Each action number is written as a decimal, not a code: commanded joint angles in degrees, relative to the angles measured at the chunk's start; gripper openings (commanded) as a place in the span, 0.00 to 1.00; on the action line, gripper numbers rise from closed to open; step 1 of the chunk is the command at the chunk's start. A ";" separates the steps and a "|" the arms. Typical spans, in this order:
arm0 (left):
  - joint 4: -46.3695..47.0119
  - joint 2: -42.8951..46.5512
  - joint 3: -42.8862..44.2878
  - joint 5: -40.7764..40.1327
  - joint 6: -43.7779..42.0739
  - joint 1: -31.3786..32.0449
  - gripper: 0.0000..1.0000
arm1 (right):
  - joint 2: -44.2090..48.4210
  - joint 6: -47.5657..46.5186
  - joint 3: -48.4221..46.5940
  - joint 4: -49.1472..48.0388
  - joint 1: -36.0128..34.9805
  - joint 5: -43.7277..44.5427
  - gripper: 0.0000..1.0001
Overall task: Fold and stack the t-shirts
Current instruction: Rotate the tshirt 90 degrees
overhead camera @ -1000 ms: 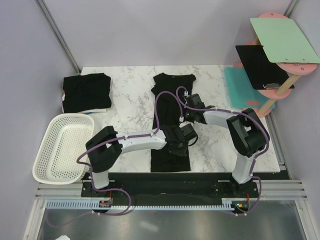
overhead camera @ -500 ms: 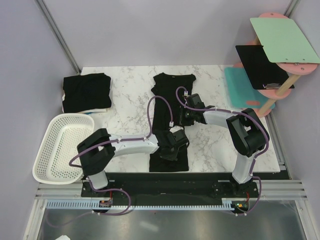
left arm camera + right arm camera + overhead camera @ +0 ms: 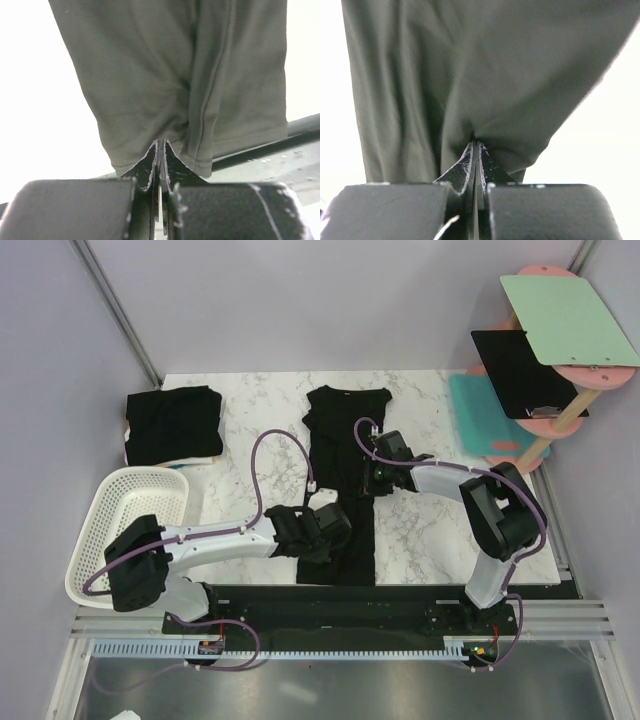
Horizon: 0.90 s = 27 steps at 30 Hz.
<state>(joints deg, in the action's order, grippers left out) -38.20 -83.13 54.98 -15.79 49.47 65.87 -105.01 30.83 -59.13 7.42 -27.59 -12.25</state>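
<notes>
**Top external view.** A black short-sleeved cotton t-shirt (image 3: pixel 345 425) lies lengthwise at mid-table on the white marble-pattern table (image 3: pixel 260 445). It is narrowed to a long strip, with the collar far and the hem at the near edge. A folded black t-shirt (image 3: pixel 172 425) sits at the far left corner, well apart. The left gripper (image 3: pixel 322 530) is above the strip's near-left part. The right gripper (image 3: pixel 378 472) is at its right edge, about mid-length. A white perforated plastic basket (image 3: pixel 125 535) stands at the left. No print, label or writing is legible.

**Left wrist view.** The jaws are closed and empty, held above the cloth near the stitched hem. Creases run toward the hem. Judged thin, light and limp, so it will sag between two holds and carries no shape of its own.

**Right wrist view.** The jaws are closed on a gathered fold of the same shirt. Best taken at the hem or doubled edges, catching all layers, since a single layer would likely peel away. No text is readable.
</notes>
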 commanded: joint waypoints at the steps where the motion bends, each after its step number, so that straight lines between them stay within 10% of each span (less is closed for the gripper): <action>1: -1.36 0.69 -1.45 -3.80 2.73 -0.39 0.02 | 8.67 -2.35 3.67 7.43 -0.09 3.20 0.00; 27: 6.64 -8.27 -5.23 1.37 -2.10 -10.85 0.02 | 7.19 1.07 -0.28 8.31 -7.03 0.12 0.00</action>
<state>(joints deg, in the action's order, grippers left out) -34.63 -89.76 50.41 -15.49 48.64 55.33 -96.33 30.79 -56.12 16.56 -33.91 -11.92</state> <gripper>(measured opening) 0.025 0.006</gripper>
